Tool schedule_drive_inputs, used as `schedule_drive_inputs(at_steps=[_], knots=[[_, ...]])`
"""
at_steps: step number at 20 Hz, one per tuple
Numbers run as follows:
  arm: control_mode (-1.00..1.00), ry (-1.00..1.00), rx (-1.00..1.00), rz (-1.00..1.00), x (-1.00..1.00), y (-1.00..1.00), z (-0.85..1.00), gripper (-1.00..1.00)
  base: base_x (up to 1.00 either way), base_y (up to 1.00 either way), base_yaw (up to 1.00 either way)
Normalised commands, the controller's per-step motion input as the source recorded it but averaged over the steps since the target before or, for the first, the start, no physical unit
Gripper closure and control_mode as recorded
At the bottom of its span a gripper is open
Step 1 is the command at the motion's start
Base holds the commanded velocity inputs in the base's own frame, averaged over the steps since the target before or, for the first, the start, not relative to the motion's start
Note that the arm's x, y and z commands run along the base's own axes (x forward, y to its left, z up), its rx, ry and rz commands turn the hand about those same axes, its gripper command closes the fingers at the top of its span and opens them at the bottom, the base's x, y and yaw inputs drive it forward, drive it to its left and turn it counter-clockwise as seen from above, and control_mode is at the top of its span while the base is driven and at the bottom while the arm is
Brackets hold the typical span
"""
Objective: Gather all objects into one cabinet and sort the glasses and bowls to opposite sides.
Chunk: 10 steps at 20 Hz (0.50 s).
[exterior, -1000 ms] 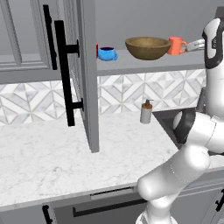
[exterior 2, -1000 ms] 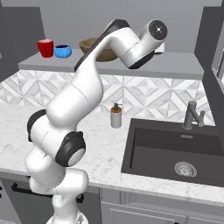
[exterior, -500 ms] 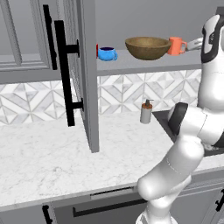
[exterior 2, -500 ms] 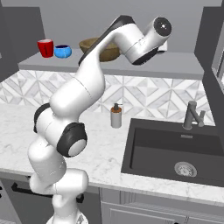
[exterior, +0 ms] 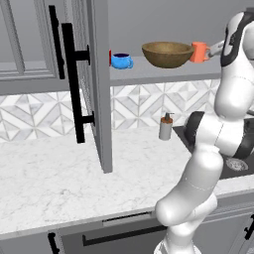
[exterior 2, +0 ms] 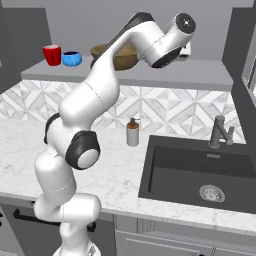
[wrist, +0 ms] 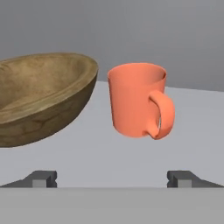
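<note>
On the grey shelf (exterior: 149, 73) of the cabinet stand a squat blue mug (exterior: 120, 60), the wide brown wooden bowl (exterior: 167, 53) and an orange mug (exterior: 199, 51). The open door (exterior: 96, 99) hides most of the red mug (exterior 2: 51, 54), which stands beside the blue mug (exterior 2: 71, 58). My gripper (exterior: 214, 49) hovers just right of the orange mug, open and holding nothing. In the hand view the orange mug (wrist: 138, 99) stands ahead between my fingertips (wrist: 41, 178), handle to the right, with the bowl (wrist: 39, 96) close on its left. My arm covers part of the bowl (exterior 2: 117, 56).
The open door's long black bar handle (exterior: 74, 84) juts out over the marble counter (exterior: 49, 183). A grey soap dispenser (exterior 2: 132, 133) stands by the backsplash. The dark sink (exterior 2: 200, 170) with its faucet (exterior 2: 220, 132) lies to the right.
My arm's lower links and elbow have swung and straightened upward. The hand has stayed by the orange mug, with the gripper still open. The mugs and bowl have not moved.
</note>
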Motion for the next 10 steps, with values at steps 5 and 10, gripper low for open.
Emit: schedule_drive_inputs(at_steps=[5, 10], knots=[[-1.00, 0.01, 0.00, 0.00, 0.18, -0.09, 0.00, -1.00, 0.00, 0.00, 0.00], [-1.00, 0.00, 0.00, 0.02, 0.18, -0.25, 0.00, -1.00, 0.00, 0.00, 0.00]])
